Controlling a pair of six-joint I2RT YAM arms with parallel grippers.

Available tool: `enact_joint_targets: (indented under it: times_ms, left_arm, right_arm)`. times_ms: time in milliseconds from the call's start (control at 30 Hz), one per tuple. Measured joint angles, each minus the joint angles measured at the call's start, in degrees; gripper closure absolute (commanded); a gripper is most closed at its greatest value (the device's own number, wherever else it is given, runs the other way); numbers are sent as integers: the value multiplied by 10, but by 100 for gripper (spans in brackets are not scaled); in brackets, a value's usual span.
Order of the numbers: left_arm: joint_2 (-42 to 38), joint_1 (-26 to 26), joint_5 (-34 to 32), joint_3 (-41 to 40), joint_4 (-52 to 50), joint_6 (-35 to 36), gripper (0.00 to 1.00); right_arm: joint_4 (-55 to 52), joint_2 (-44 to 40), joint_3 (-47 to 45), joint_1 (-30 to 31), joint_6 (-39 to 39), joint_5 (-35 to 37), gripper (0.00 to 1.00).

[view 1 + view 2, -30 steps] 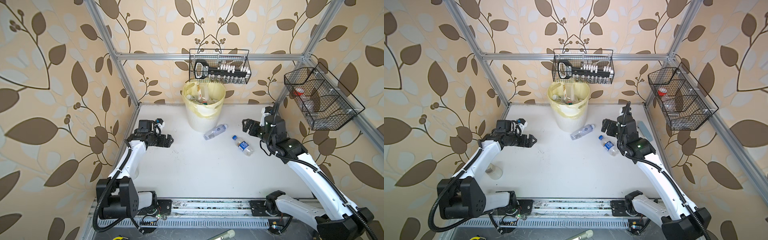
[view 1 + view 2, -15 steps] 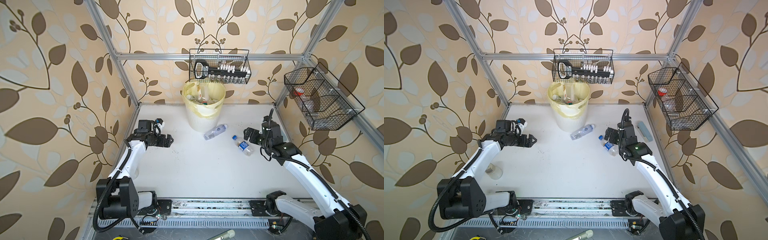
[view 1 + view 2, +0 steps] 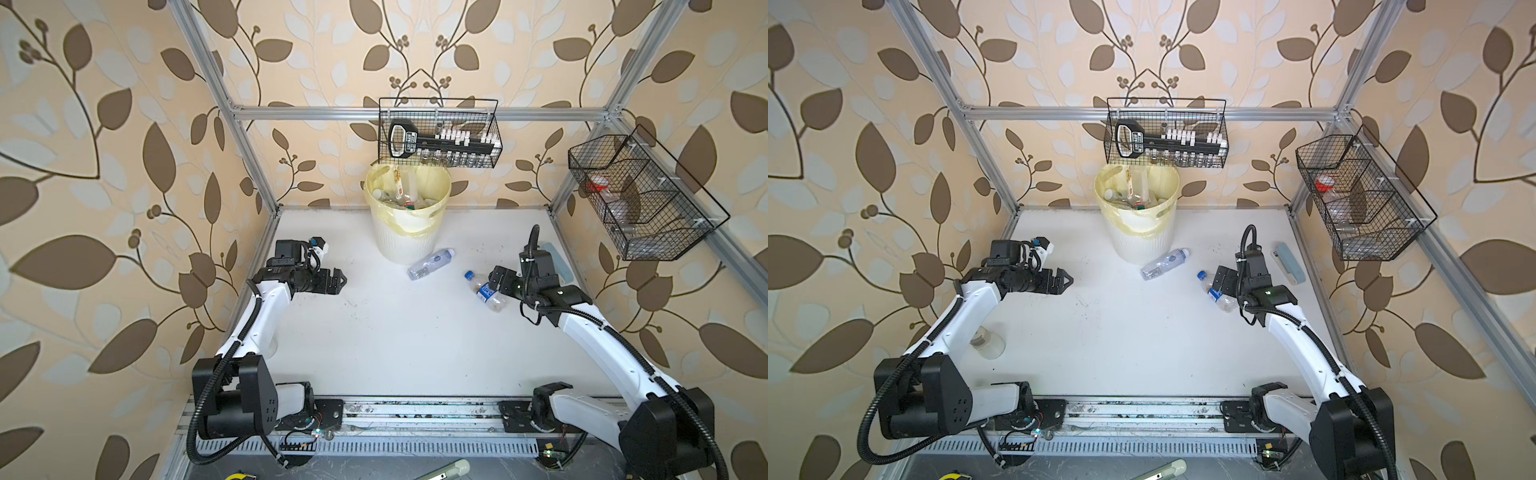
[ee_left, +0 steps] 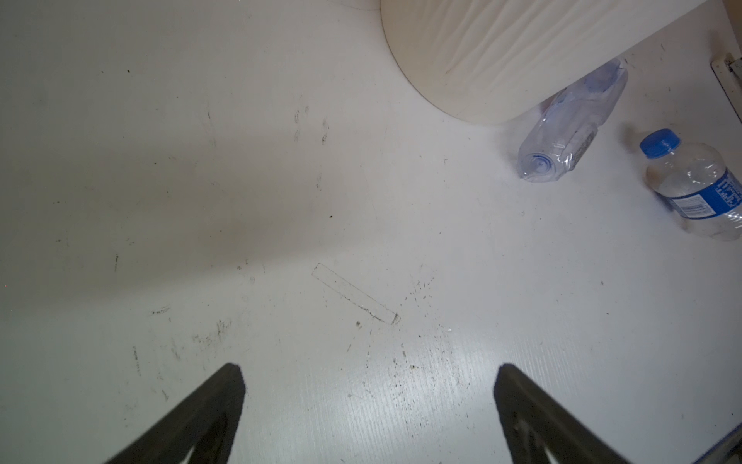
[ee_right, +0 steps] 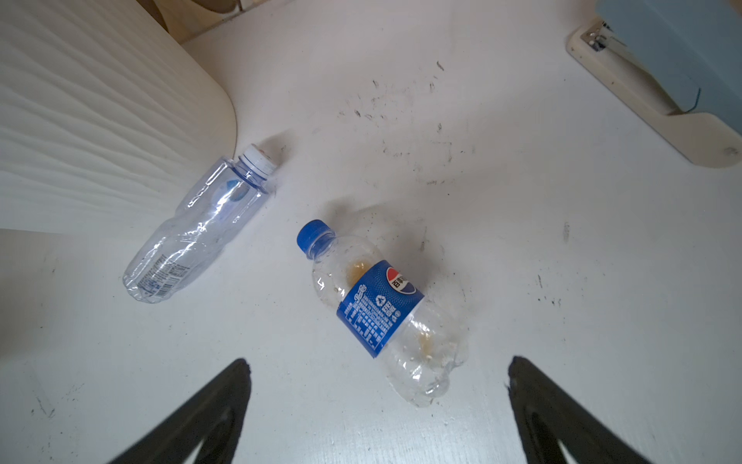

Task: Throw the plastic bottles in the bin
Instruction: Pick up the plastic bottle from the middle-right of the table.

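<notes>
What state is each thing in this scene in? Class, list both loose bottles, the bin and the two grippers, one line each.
blue-label bottle: capped, lying on its side on the table, not held.
clear bottle: capped, lying on its side beside the bin's base.
bin: upright, lined, partly filled.
left gripper: open, empty, above bare table.
right gripper: open, empty, close to the blue-label bottle.

One round cream ribbed plastic bin point(image 3: 405, 245). Two clear plastic bottles lay outside it: blue-labelled bottle point(image 5: 379, 309), white-capped bottle point(image 5: 200, 229); more inside, uncountable. Two black wire mesh baskets: rear basket point(image 3: 496, 133), side basket point(image 3: 665, 243).
</notes>
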Motion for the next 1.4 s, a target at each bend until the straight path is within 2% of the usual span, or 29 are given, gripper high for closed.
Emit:
enact_joint_targets:
  times_ms: [867, 1400]
  left_arm:
    - [0, 12, 6, 0, 0, 0, 1]
    - [0, 17, 15, 0, 0, 0, 1]
  right_arm:
    - [45, 121, -21, -3, -50, -23, 0]
    - [71, 170, -34, -1, -80, -25, 18]
